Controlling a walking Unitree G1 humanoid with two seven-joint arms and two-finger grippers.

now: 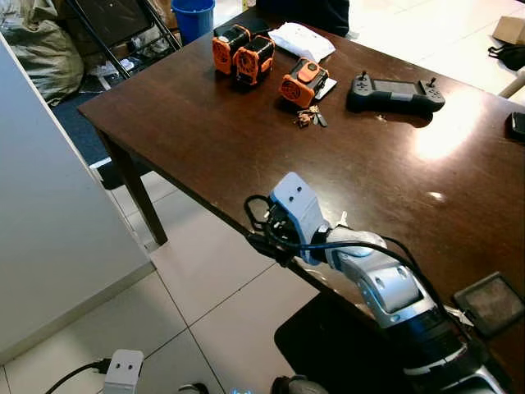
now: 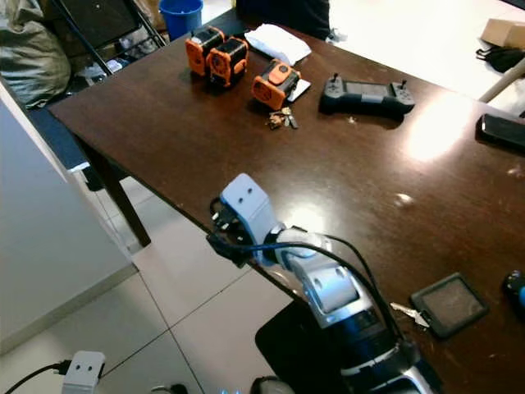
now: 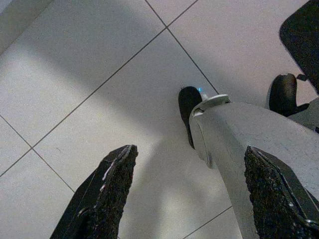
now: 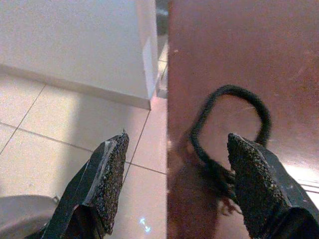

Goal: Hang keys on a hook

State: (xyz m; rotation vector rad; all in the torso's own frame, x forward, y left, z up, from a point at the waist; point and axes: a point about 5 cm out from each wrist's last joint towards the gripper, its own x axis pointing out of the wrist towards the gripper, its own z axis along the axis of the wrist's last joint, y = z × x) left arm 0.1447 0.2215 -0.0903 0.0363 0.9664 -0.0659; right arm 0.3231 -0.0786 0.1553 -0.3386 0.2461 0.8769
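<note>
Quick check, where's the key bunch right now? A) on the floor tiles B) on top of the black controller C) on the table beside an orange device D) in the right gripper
C: the keys lie on the brown table just in front of an orange device, far from the right gripper, which is open over the table's edge.

right arm raised and bent forward, left arm hanging low.

you see your right arm (image 1: 385, 283) reaching forward from the lower right, silver forearm angled up to a white wrist block with black cable looped around it. in the right wrist view, your right gripper (image 4: 174, 184) has its two black fingers (image 4: 107, 179) spread wide apart, nothing between them. in the left wrist view, your left gripper (image 3: 192, 194) points down with its fingers also parted, one silver leg (image 3: 249, 149) and dark feet showing beyond them.
</note>
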